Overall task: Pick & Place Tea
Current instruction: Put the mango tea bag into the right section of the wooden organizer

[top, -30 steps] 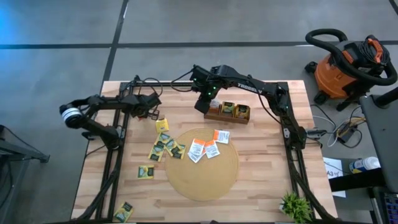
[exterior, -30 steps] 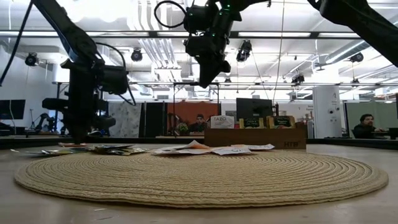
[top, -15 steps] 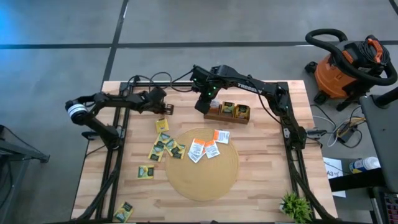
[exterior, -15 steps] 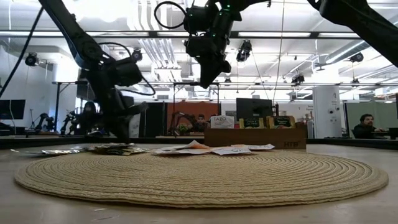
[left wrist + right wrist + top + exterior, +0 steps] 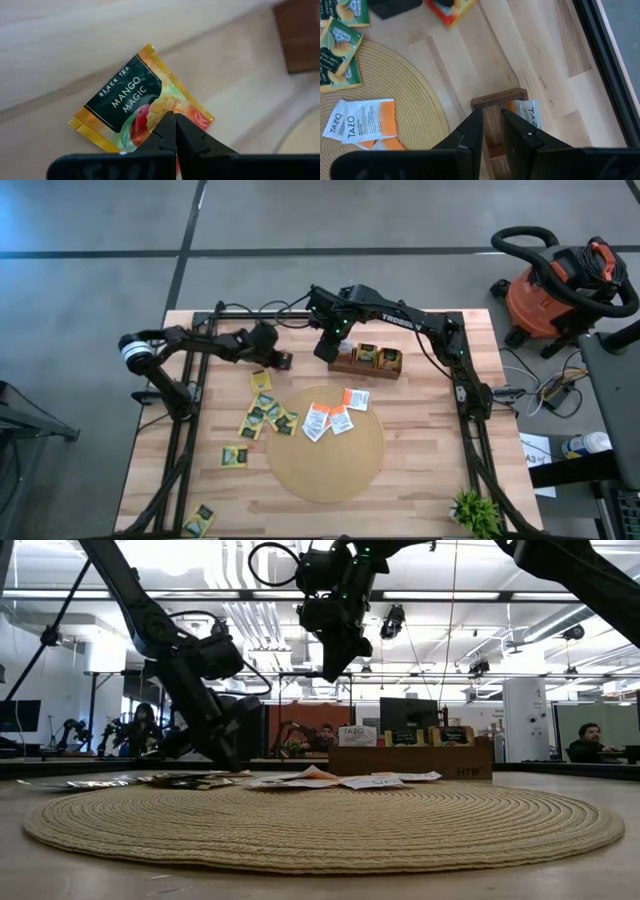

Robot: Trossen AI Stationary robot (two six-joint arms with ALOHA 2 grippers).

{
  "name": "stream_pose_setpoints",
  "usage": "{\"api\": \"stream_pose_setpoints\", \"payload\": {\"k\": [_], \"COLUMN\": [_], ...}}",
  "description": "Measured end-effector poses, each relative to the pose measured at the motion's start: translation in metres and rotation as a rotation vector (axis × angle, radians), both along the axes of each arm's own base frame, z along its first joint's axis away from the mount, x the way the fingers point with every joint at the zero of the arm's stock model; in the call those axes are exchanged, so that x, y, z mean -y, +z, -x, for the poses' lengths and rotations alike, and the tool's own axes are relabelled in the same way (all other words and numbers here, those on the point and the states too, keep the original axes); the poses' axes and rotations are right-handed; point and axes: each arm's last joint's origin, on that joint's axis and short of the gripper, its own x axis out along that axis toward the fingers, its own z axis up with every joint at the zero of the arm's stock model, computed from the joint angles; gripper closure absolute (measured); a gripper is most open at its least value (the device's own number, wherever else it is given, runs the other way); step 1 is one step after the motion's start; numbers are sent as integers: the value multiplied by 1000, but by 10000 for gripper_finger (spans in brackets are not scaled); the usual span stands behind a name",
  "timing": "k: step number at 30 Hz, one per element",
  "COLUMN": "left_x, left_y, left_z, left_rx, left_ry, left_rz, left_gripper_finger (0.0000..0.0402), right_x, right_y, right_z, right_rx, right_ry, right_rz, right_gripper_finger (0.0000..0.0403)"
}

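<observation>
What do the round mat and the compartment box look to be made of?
Round mat: woven straw or similar plant fibre, matte tan, judging by its coiled ribs. Compartment box: apparently dark brown wood with a smooth finish and flat square-edged walls.

- "BLACK TEA" and "MANGO MAGIC" stand on the yellow and dark green tea sachet (image 5: 142, 102) in the left wrist view.
- "TAZO" stands on the white and orange sachets (image 5: 362, 124) on the mat, and on the white sachet (image 5: 526, 113) in the wooden box (image 5: 492, 102).
- "TAZO" also shows on the upright sachet (image 5: 357, 735) in the low view.
</observation>
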Motion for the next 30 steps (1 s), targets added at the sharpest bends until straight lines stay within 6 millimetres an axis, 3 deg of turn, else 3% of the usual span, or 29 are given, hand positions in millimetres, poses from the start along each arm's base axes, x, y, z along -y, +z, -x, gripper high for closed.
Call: {"api": "stream_pose_setpoints", "payload": {"k": [4, 12, 22, 30], "left_x": [9, 21, 20, 29], "left_y": [8, 10, 46, 42], "left_z": [-14, -19, -14, 4], "left_rx": [107, 232, 300, 209], "left_ry": [-143, -314, -260, -214], "left_rz": [0, 201, 31, 0], "left_gripper_finger": [401, 401, 401, 401], "right_x": [0, 0, -3, -3], "right_y": [0, -2, -23, -57], "right_z": [0, 0, -8, -14], "right_rx": [0, -5, 72, 118], "right_ry": [0, 0, 62, 24], "right_rz": [1, -2, -157, -269], "right_gripper_finger": [339, 339, 343, 344]}}
